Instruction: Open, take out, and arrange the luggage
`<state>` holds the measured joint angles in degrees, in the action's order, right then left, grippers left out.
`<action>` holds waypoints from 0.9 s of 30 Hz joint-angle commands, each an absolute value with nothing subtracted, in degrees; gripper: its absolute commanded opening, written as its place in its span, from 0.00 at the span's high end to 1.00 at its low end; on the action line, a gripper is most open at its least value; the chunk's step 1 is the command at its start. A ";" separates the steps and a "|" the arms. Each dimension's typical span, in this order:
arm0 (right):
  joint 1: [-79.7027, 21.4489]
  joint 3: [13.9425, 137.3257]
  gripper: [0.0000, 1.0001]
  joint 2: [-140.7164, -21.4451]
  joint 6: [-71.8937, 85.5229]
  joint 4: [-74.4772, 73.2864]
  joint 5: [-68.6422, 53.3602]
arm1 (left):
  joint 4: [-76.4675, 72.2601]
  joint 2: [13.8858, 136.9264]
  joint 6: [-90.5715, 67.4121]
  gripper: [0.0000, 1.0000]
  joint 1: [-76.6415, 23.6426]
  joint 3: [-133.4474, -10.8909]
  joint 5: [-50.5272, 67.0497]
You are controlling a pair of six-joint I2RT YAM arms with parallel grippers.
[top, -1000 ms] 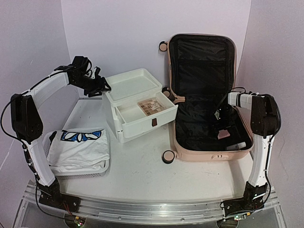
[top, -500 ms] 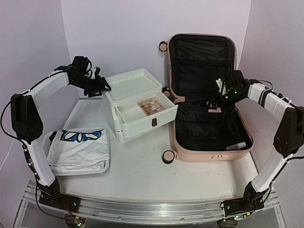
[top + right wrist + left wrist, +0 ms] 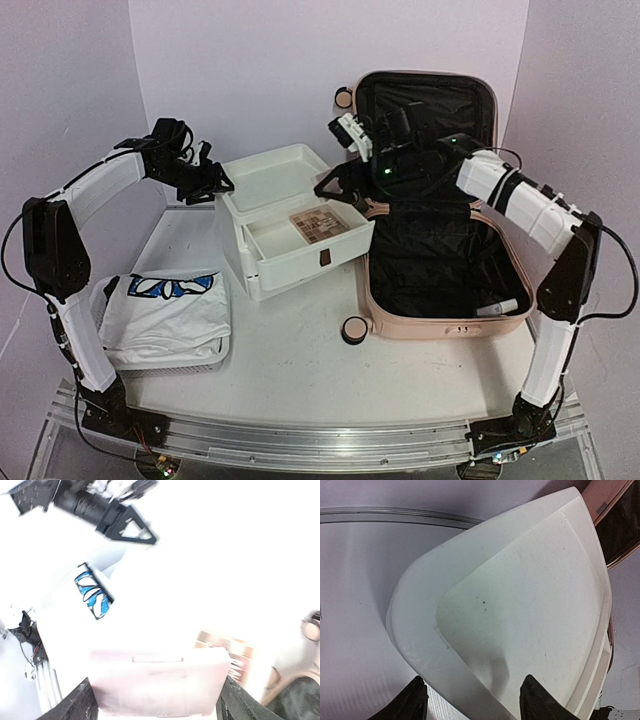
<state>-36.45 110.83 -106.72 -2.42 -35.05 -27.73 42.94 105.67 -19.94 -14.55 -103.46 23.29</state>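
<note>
Looks past dark fingertips (image 3: 80, 705) of the right gripper (image 3: 157, 707), closed on both ends of a pale pink flat item (image 3: 157, 682). Washes out white nearly everywhere else. Catches the left gripper (image 3: 125, 527) top left, blue-patterned cloth (image 3: 92, 597) beneath it, a tan checkered thing (image 3: 227, 647) behind the pink item, the luggage (image 3: 297, 700) rim and a caster wheel (image 3: 312, 625) far right.

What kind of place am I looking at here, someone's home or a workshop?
Most likely a robotics test booth, not a home: plain lilac walls enclose a white table, a left arm and right arm stand bolted to its metal rail, and the pink suitcase looks like a prop.
</note>
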 commanded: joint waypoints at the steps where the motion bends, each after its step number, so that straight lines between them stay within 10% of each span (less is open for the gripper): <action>1: -40.55 115.39 0.43 -111.89 -2.78 -33.80 -28.73 | 43.95 105.73 -17.76 0.37 -16.53 -102.07 27.18; 27: -45.13 133.08 0.16 -131.26 1.78 -40.42 -27.38 | 43.90 105.73 -17.76 0.37 -16.52 -102.10 27.53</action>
